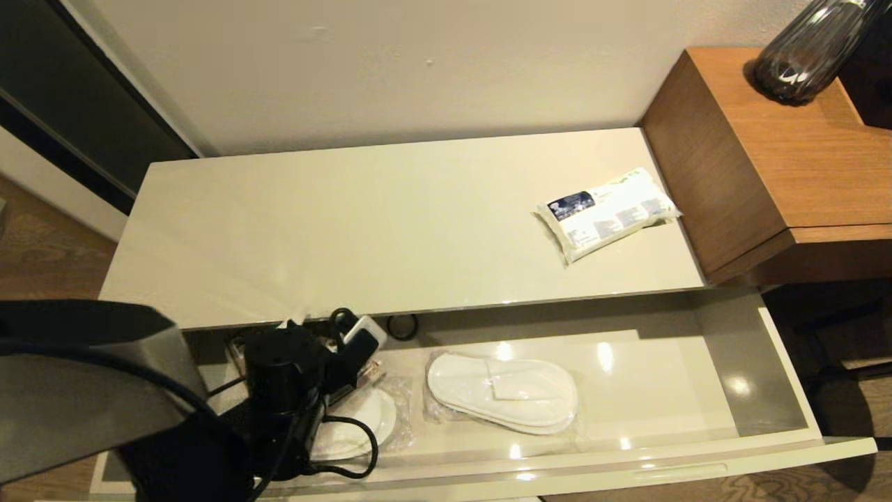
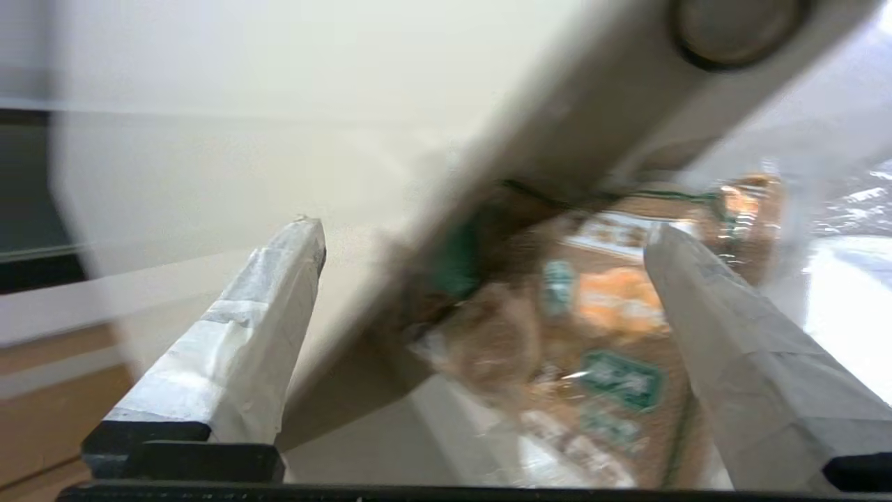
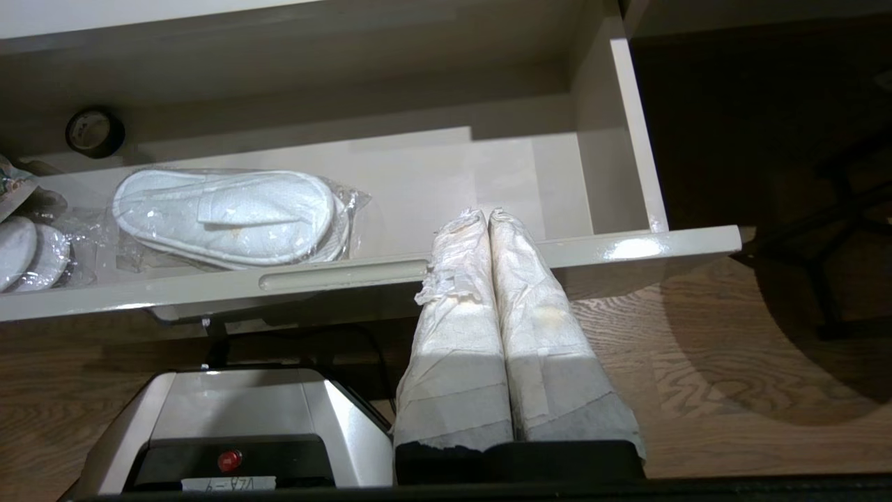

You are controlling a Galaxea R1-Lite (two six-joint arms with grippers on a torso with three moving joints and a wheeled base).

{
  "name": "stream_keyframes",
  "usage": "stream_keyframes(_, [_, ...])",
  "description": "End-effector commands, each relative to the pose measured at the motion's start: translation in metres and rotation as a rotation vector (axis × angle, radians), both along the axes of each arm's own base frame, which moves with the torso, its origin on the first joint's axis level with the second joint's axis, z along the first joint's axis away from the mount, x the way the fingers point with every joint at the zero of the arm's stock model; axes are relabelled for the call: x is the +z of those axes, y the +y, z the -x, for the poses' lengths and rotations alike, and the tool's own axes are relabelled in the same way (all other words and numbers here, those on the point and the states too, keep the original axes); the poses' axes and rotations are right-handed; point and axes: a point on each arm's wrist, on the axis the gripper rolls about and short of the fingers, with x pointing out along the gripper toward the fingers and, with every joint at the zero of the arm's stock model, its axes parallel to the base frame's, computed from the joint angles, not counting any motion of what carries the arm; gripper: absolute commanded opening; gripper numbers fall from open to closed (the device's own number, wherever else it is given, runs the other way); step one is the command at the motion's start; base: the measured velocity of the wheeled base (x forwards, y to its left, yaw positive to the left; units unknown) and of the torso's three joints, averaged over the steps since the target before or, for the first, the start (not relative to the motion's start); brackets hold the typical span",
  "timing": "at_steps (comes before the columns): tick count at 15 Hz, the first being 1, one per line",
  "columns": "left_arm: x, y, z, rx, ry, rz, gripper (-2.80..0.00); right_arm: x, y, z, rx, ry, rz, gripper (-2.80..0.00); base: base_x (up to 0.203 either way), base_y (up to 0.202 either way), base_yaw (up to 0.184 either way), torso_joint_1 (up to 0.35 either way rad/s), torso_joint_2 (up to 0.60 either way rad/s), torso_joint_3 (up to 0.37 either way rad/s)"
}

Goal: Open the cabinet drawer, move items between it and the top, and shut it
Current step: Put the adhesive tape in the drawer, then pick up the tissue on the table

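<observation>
Only left wrist view shows snack bag (image 2: 578, 348), left gripper (image 2: 488, 251) fingers apart

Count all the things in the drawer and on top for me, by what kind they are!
Slipper packs: 2, one mid-drawer, one beside it under the arm
Tape roll: 1
Snack bag: 1
Tissue pack: 1, on the top
Total: 5
</observation>
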Motion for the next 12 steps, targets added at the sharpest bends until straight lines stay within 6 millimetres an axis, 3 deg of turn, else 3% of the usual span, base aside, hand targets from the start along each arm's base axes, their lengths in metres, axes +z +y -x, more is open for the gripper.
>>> stream_keyframes(1, [0.046, 0.012, 0.017, 0.010, -0.100, 0.057, 0.00, 0.000, 0.000, 0.000, 0.001, 0.001, 0.000, -2.80, 0.000, 0.000, 0.000, 0.000, 0.00, 0.000])
stream_keyframes(4, [0.087, 0.031, 0.044, 0.038, -0.121, 0.089, 0.00, 0.000, 0.000, 0.000, 0.001, 0.001, 0.000, -2.80, 0.000, 0.000, 0.000, 0.000, 0.00, 0.000])
stream_keyframes(6, [0.116, 0.051, 0.073, 0.063, -0.132, 0.118, 0.00, 0.000, 0.000, 0.000, 0.001, 0.001, 0.000, -2.80, 0.000, 0.000, 0.000, 0.000, 0.00, 0.000])
stream_keyframes(8, [0.139, 0.076, 0.109, 0.102, -0.087, 0.137, 0.00, 0.000, 0.000, 0.000, 0.001, 0.001, 0.000, -2.80, 0.000, 0.000, 0.000, 0.000, 0.00, 0.000])
stream_keyframes(10, [0.152, 0.100, 0.149, 0.149, 0.065, 0.129, 0.00, 0.000, 0.000, 0.000, 0.001, 0.001, 0.000, -2.80, 0.000, 0.000, 0.000, 0.000, 0.00, 0.000])
stream_keyframes(12, [0.169, 0.124, 0.194, 0.217, 0.153, 0.219, 0.00, 0.000, 0.000, 0.000, 0.001, 0.001, 0.000, -2.80, 0.000, 0.000, 0.000, 0.000, 0.00, 0.000])
